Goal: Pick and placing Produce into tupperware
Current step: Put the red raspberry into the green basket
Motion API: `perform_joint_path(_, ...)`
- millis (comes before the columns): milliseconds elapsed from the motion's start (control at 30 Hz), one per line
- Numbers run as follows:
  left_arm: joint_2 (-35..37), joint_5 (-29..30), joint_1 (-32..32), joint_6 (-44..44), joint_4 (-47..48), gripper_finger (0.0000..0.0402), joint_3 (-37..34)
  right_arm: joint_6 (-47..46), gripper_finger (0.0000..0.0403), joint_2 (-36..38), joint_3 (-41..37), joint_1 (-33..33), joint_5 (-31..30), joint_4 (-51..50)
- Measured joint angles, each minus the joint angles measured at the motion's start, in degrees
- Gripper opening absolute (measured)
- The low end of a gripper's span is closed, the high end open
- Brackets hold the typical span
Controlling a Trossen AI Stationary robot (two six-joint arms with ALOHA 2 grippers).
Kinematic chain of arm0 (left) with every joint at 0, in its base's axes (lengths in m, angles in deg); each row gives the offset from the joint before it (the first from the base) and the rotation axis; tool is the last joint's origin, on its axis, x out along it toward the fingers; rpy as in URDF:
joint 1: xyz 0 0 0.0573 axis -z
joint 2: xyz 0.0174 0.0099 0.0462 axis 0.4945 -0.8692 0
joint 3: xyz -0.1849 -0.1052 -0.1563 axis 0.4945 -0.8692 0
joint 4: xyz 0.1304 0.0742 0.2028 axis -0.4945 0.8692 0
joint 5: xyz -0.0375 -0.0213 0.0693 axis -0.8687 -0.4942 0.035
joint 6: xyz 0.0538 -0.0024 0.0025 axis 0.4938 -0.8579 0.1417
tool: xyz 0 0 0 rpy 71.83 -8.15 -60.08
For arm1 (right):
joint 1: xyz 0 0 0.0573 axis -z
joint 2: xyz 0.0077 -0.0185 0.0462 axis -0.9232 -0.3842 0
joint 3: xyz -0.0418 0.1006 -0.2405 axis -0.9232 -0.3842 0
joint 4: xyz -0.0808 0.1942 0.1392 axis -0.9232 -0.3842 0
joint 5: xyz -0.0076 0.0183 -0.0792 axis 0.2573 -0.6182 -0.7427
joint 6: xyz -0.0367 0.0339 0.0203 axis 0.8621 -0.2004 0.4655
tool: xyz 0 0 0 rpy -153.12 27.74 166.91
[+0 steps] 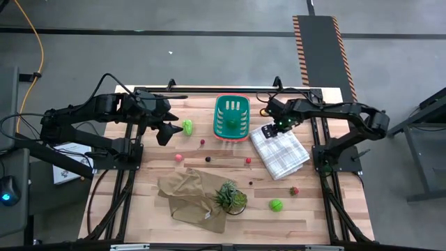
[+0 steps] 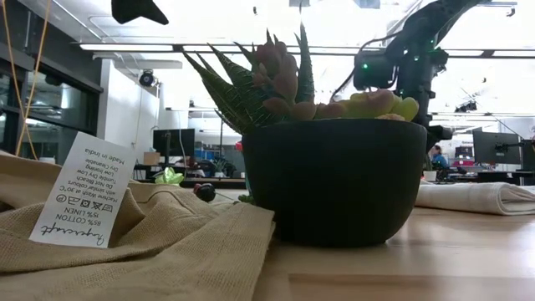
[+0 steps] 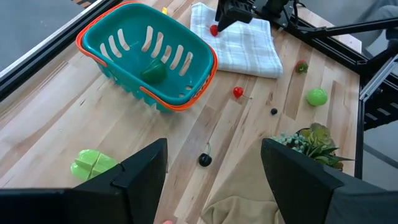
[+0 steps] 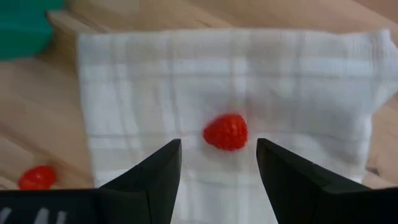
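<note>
**Right Gripper Lined Up Over a Little Red Berry**

The teal plastic basket with slotted sides and an orange-red rim (image 1: 232,116) sat in the upper middle of the high view. Its long side ran up and down the picture. One dark green piece of produce (image 3: 153,72) already lay inside it.

Just right of the basket lay the white checked folded cloth (image 1: 280,150), turned a bit slantwise. The right gripper (image 1: 267,109) hung over the cloth's upper left corner, near the basket. Its fingers stood apart with nothing held. In the right wrist view, a small round red berry with a bumpy skin (image 4: 226,131) sat on the cloth, just ahead of the gap between the fingers. It was too round to have a long side.

This looked like the reach-and-grab step. Next the gripper would likely need to go down, close on the berry, then carry it left to the basket.

The left gripper (image 1: 167,132) waited partly open and empty, left of the basket, beside a light green lumpy piece (image 1: 187,126).
</note>
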Motion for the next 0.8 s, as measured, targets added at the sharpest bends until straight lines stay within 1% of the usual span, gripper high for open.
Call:
perform_joint_path(200,0.0,0.0,0.0,0.07,0.0,0.0248,0.0,-0.44,0.0199,-2.53,0.02,1.55,1.46,0.61)
perform_joint_path(533,0.0,-0.02,0.0,0.05,0.0,0.0248,0.0,0.05,0.0199,-5.98,0.01,0.34,2.0,0.57)
perform_joint_path(800,0.0,-0.02,0.0,0.05,0.0,0.0248,0.0,0.08,0.0199,-6.32,-0.01,0.32,1.12,1.53)
